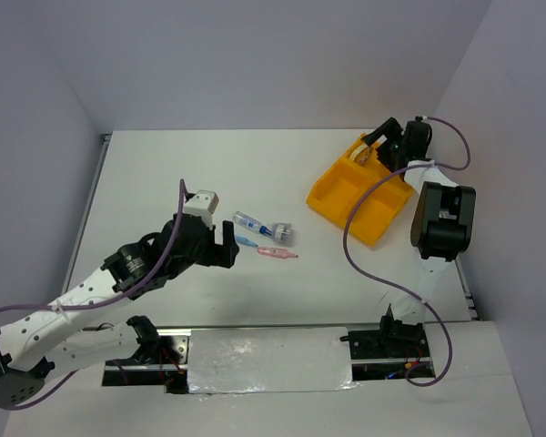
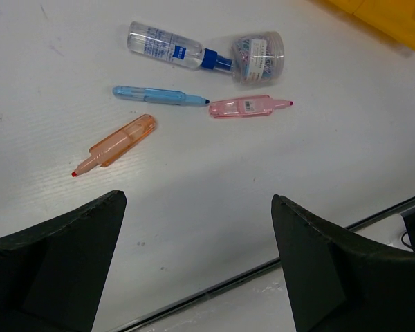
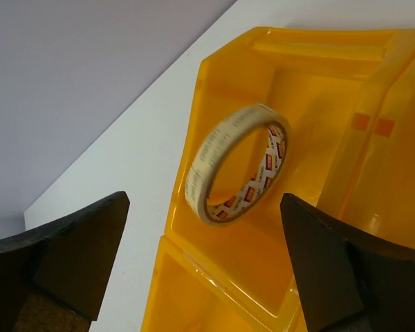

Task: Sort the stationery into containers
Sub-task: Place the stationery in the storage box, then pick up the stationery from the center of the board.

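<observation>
Now centre your spread left gripper over the orange stick at frame left; the right gripper gapes empty too.

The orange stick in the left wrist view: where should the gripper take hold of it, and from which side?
Grip the orange stick at its wide middle, not the thin red-tipped end. It lies flat and diagonal on the table, apart from the blue stick, so the left gripper should probably come from above, jaws open across its long sides.
</observation>
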`<state>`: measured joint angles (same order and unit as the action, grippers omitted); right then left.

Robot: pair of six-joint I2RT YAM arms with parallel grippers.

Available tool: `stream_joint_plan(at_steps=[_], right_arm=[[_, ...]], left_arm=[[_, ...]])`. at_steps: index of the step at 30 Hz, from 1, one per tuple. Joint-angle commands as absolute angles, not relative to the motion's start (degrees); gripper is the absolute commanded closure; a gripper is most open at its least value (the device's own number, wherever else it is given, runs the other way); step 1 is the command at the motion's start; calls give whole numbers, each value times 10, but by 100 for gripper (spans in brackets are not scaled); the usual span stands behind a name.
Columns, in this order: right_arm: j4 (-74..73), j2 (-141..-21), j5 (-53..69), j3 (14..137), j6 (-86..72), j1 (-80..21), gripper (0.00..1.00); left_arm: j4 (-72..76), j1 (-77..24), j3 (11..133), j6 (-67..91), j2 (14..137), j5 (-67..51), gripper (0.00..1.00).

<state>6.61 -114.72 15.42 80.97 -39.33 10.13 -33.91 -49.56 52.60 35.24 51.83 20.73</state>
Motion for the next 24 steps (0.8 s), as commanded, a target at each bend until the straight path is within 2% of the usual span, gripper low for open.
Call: stream_joint_plan(at_steps=[1, 8, 14, 18, 21, 24], right_arm=[[47, -1137, 151, 838, -382, 104, 0], [40, -1052, 149, 827, -370, 94, 1], [-24, -968, 89, 800, -309, 45, 1], [-82, -900, 49, 761, -231, -56, 2], [-149, -873, -26, 738, -188, -143, 1], [-135, -841, -17, 669, -197, -194, 1]], left_arm=[[-323, -499, 540, 337, 502, 195, 1], [-323, -499, 538, 345, 508, 206, 1], [-316, -499, 546, 364, 519, 227, 1], [-299, -499, 550, 374, 537, 225, 1], [-272, -499, 545, 368, 552, 210, 1], [-276, -499, 558, 374, 584, 207, 1]])
